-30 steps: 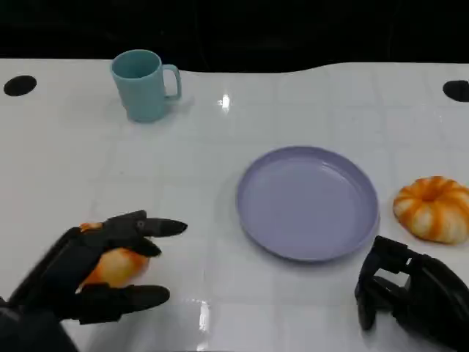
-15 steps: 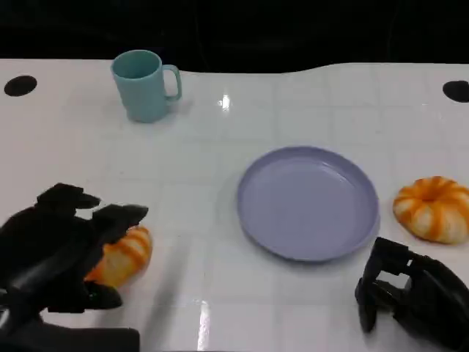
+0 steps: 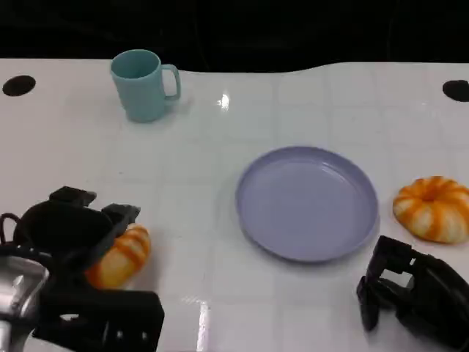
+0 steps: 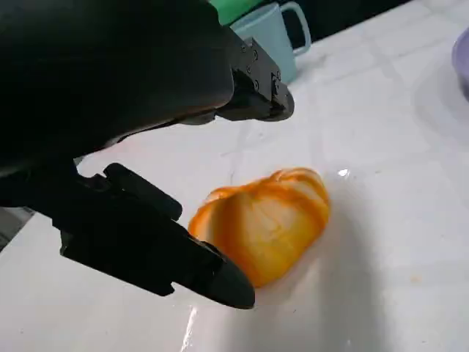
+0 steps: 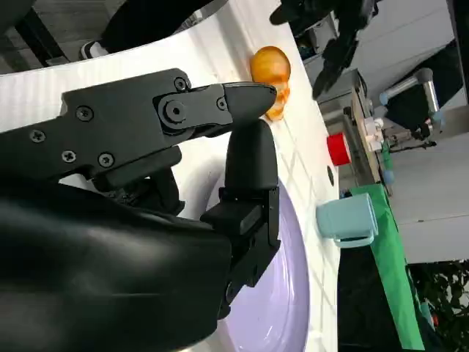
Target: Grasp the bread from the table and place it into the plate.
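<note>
White table: bread under spread left hand, unheld.

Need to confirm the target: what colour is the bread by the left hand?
Orange with pale cream stripes: bread, clearest in the left wrist view.

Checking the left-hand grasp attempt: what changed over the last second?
The left hand was half open above the bread a second ago; it has since moved left and down and now sits above the bread, fingers apart, not gripping it. The bread lies on the table. Right hand, plate, second bread and mug unchanged.
</note>
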Tool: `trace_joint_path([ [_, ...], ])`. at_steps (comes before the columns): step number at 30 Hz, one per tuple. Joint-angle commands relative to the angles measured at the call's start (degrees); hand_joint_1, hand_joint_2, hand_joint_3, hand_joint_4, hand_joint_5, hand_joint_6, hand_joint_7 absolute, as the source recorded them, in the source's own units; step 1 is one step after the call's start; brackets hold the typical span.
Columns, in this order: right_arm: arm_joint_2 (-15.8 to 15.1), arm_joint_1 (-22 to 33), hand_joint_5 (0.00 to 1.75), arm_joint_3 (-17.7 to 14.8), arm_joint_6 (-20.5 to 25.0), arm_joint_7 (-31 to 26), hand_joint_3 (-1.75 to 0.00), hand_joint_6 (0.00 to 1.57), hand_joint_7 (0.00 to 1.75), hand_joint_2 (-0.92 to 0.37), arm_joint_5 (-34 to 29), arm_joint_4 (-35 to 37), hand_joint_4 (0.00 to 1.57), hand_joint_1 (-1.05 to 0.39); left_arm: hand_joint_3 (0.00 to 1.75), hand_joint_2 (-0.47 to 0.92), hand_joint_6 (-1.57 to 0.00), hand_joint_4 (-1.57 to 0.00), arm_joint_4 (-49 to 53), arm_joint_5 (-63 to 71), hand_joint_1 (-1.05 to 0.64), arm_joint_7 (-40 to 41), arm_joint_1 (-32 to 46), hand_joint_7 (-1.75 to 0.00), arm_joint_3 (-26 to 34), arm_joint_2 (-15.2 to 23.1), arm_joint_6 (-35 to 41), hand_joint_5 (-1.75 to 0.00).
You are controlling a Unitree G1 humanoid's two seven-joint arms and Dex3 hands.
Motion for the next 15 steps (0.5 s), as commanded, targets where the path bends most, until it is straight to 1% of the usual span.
trace_joint_path([
  [1,-0.7,0.1,1.75,-0.2,-0.3,-0.2,-0.20,0.64,1.62,-0.92,-0.3,0.7,0.73,-0.59,0.01,0.66,-0.20,-0.02,8.4,-0.6,-0.47,1.5,-4.9,0.00,-2.8,1.4,0.5,-0.21],
  [2,-0.7,0.2,1.75,-0.1,-0.4,-0.3,-0.20,0.64,1.62,-0.92,-0.4,0.6,0.73,-0.59,0.01,0.67,-0.19,-0.02,10.8,-0.9,-0.53,1.4,-6.2,0.00,-3.6,1.4,0.5,-0.21],
  [4,-0.8,0.2,1.75,0.0,-0.7,-0.5,-0.21,0.64,1.61,-0.92,-0.7,0.6,0.73,-0.60,0.01,0.67,-0.19,-0.02,15.9,-1.5,-0.58,1.5,-8.9,0.00,-5.2,1.4,0.4,-0.20],
  [8,-0.8,0.2,1.75,0.2,-1.2,-0.6,-0.22,0.64,1.60,-0.92,-0.9,0.7,0.73,-0.60,0.00,0.64,-0.21,-0.05,25.3,-2.7,-0.58,4.8,-13.1,-0.01,-8.3,1.0,-0.8,-0.20],
  [15,-1.1,0.5,1.75,0.4,-0.6,-1.0,-0.20,0.63,1.61,-0.92,-1.0,0.3,0.72,-0.62,0.02,0.71,-0.23,-0.08,37.0,-4.8,-0.63,7.0,-18.7,-0.01,-13.2,0.2,-1.8,-0.19],
])
